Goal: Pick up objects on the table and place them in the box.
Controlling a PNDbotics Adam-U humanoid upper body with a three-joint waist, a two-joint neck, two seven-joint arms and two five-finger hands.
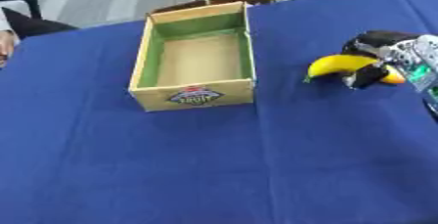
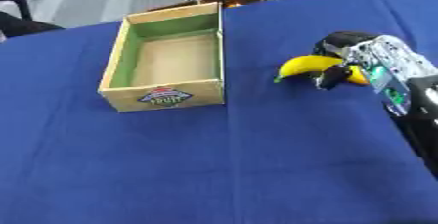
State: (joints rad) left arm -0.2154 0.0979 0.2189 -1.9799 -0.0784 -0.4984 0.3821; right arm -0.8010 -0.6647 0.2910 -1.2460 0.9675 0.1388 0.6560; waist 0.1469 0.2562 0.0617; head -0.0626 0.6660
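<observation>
A yellow banana (image 2: 306, 64) is at the right of the blue table, with my right hand (image 2: 342, 47) curled round it; dark fingers wrap over its right end and the thumb comes up from below. Its left tip points toward the box. The open wooden box (image 1: 195, 95), green inside with a bare brown floor and a fruit label on its front wall, stands left of the banana with nothing visible in it. My left hand shows in neither view.
The blue cloth (image 1: 214, 169) covers the whole table. My right forearm (image 2: 393, 78), silver and black, comes in from the right edge. Chair legs and floor lie beyond the far edge.
</observation>
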